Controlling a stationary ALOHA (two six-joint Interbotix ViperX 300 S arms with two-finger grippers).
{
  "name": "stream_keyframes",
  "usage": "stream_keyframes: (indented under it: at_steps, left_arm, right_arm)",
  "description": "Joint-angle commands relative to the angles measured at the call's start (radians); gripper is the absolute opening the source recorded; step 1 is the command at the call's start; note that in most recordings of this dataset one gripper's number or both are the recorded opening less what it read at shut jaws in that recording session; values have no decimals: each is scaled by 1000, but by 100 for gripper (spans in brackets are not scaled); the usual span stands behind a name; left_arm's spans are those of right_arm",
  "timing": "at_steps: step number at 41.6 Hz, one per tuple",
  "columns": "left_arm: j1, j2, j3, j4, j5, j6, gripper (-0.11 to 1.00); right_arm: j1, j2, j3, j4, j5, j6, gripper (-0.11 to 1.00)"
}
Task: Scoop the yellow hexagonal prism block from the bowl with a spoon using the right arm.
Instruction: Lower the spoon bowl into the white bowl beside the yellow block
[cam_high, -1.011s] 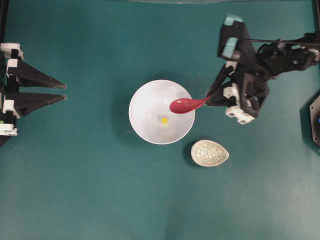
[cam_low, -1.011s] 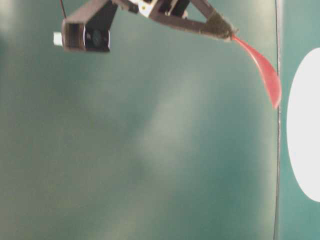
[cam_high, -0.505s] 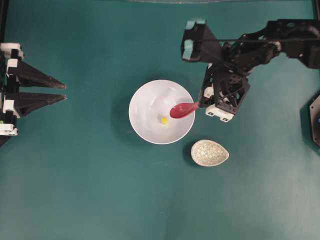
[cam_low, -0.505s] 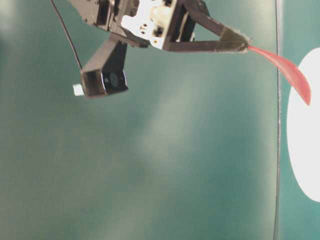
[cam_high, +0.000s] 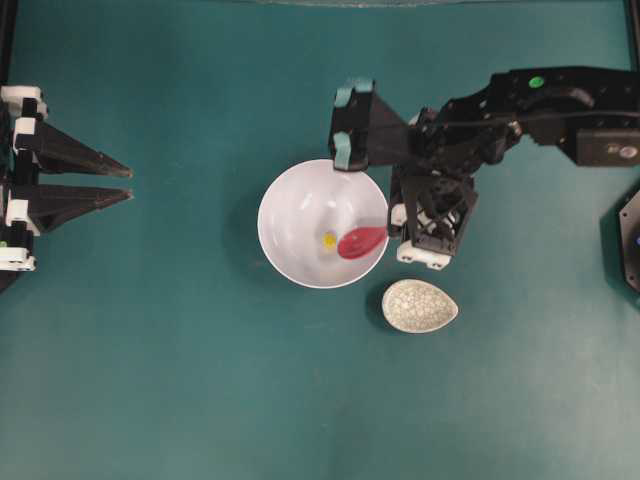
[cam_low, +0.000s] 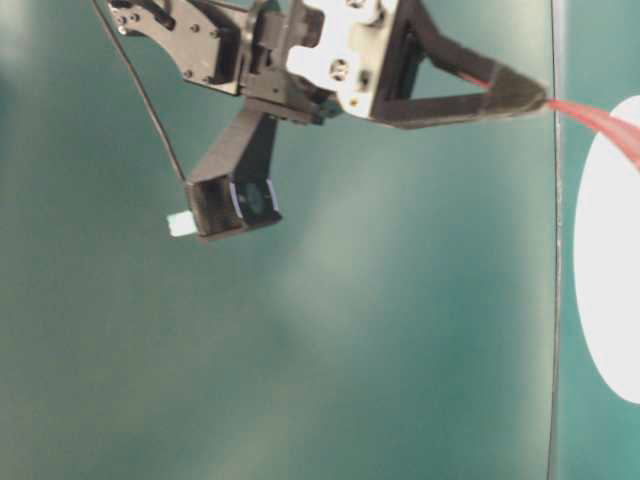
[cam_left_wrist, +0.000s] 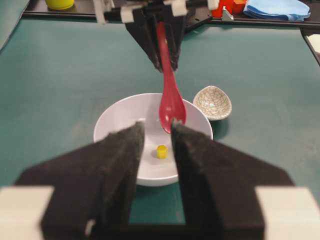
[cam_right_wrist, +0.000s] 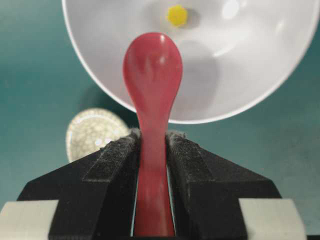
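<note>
The white bowl (cam_high: 290, 195) holds the tiny yellow block (cam_high: 329, 240) near its centre. My right gripper (cam_high: 394, 228) is shut on the handle of the pink-red spoon (cam_high: 360, 242) at the bowl's right rim. The scoop dips inside the bowl, just right of the block and apart from it. In the right wrist view the gripper (cam_right_wrist: 152, 137) clamps the spoon (cam_right_wrist: 152, 65), with the block (cam_right_wrist: 177, 15) ahead in the bowl (cam_right_wrist: 260, 60). My left gripper (cam_high: 128, 184) is open and empty at the far left; it also shows in the left wrist view (cam_left_wrist: 157, 131).
A small speckled teardrop dish (cam_high: 419, 305) sits just right of and below the bowl, under my right arm. A dark fixture (cam_high: 630, 240) stands at the right edge. A blue cloth (cam_left_wrist: 277, 7) and a yellow object (cam_left_wrist: 60, 4) lie beyond the table's far edge.
My right arm has moved left and lowered the spoon. The scoop went from above the bowl's right rim down into the bowl, close to the block. The left arm has not moved.
</note>
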Motion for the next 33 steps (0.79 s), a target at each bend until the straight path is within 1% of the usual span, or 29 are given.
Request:
stream_keyframes:
  at_steps: [1,13,33]
  left_arm:
    - [3,8,-11,3,-5,0,27]
    - [3,8,-11,3,-5,0,28]
    - [3,8,-11,2,-5,0,28]
  right_arm:
    - [-2,-8,-25,-2,0,2,25]
    - [-2,21,-31,-46,-5,3,25]
    - [-2,95,-91,-52,-12,0,25]
